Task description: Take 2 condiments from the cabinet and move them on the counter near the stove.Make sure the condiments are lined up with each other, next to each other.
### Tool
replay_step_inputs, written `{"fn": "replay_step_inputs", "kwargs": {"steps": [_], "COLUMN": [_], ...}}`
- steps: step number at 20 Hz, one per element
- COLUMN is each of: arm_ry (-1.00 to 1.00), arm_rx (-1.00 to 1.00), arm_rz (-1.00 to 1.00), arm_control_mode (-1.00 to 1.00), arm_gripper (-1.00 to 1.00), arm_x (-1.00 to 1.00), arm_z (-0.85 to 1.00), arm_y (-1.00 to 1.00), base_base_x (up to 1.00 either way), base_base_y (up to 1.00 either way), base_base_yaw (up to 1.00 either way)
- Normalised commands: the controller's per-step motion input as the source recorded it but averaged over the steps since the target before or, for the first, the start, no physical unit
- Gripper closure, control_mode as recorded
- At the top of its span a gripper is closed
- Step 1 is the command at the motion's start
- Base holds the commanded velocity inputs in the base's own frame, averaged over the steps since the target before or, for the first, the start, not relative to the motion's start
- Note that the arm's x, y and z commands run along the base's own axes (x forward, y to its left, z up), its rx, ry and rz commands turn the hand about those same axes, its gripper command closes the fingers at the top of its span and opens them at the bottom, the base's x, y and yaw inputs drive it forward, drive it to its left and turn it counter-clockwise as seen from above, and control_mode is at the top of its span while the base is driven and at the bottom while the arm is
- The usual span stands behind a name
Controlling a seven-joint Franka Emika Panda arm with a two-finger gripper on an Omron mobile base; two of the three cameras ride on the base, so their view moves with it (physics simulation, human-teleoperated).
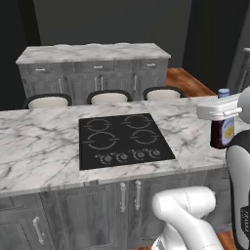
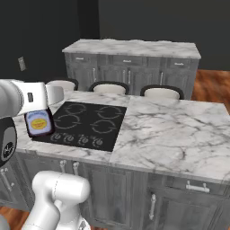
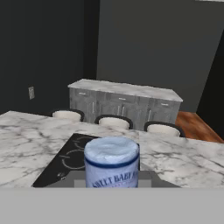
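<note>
My hand (image 1: 218,111) is closed around a small dark brown sauce bottle (image 1: 222,132) with a blue cap, a narrow neck and a yellow-and-white label. The white, blocky hand clamps it near the top, so the dark glassy body hangs below and the cap pokes out above. In the left base view the bottle is at the right edge, over the right end of the white, grey-veined marble surface (image 1: 39,146); I cannot tell whether its base touches the stone. In the right base view the same bottle (image 2: 39,123) shows its oval label, overlapping the cooktop's front corner. Looking along my hand, the rounded pale-blue cap (image 3: 111,152) sits close in front, with a band of printed label beneath it.

The flat black glass cooktop (image 1: 124,140) is set flush into the marble, smooth and glossy, with four thin ring burners and a row of small round knobs along its front edge. The bottle is to the right of it in the left base view, but overlaps the glass in the other two views.

Beyond the surface stand three dark-framed stools with pale cushioned seats (image 1: 109,97), tucked against its far edge. Farther back is a second marble-topped run of grey wood-grain base cabinets (image 1: 93,73) with small metal handles. Reddish-brown wooden flooring (image 1: 188,80) shows to the right of it.
</note>
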Motion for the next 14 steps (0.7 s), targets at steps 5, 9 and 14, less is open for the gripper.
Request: {"fn": "replay_step_inputs", "kwargs": {"steps": [5,9,14], "arm_ry": [0.00,0.00,0.00], "arm_rx": [0.00,0.00,0.00], "arm_rz": [0.00,0.00,0.00], "arm_control_mode": [1.00,1.00,1.00], "arm_gripper": [1.00,1.00,1.00], "arm_x": [0.00,0.00,0.00], "arm_z": [0.00,0.00,0.00], "arm_y": [0.00,0.00,0.00], "base_base_x": [0.75,0.65,0.26], "base_base_y": [0.32,0.22,0.04], "base_base_yaw": [0.13,0.05,0.00]}}
